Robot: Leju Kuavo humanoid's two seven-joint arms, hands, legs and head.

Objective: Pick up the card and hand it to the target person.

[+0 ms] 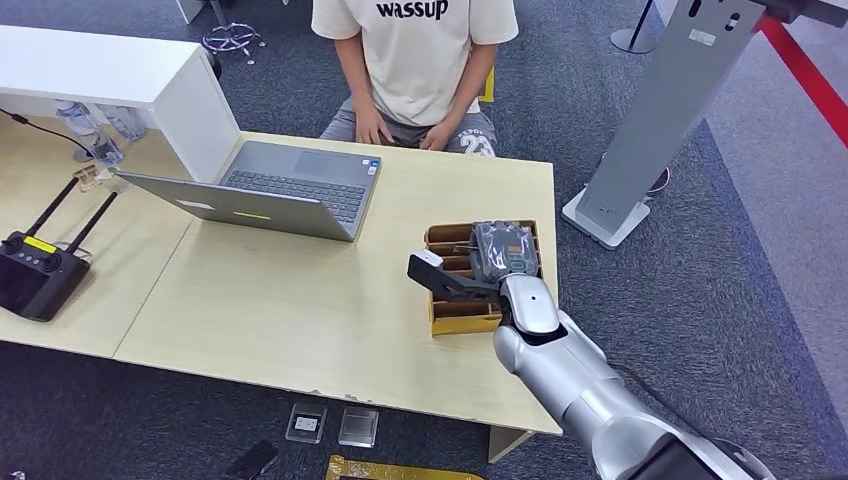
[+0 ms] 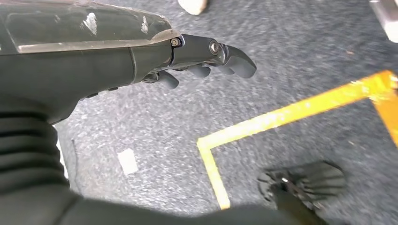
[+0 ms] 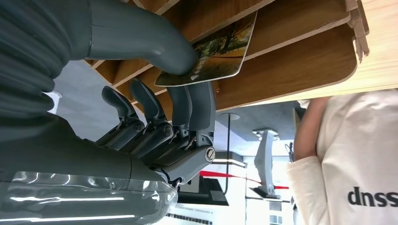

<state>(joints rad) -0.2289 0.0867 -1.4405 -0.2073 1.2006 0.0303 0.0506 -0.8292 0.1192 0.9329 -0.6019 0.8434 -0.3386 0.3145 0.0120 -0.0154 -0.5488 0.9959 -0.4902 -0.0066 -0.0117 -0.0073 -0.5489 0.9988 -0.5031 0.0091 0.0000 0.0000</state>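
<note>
A card (image 3: 213,56) with a landscape picture stands in a slot of the wooden card box (image 3: 300,61). My right hand (image 3: 164,126) pinches its edge between the thumb and the fingers. In the head view the right hand (image 1: 500,255) hangs over the box (image 1: 465,318), near the table's right edge. The person (image 1: 415,50) in a cream T-shirt sits across the table with hands on knees, and also appears in the right wrist view (image 3: 356,164). My left hand (image 2: 202,61) hangs over the floor, holding nothing, its fingers loosely extended.
An open laptop (image 1: 290,190) lies left of the box. A black remote controller (image 1: 35,275) sits at the far left and a white partition (image 1: 120,80) at the back left. A grey stand (image 1: 660,110) rises right of the table. Yellow tape (image 2: 281,117) marks the carpet.
</note>
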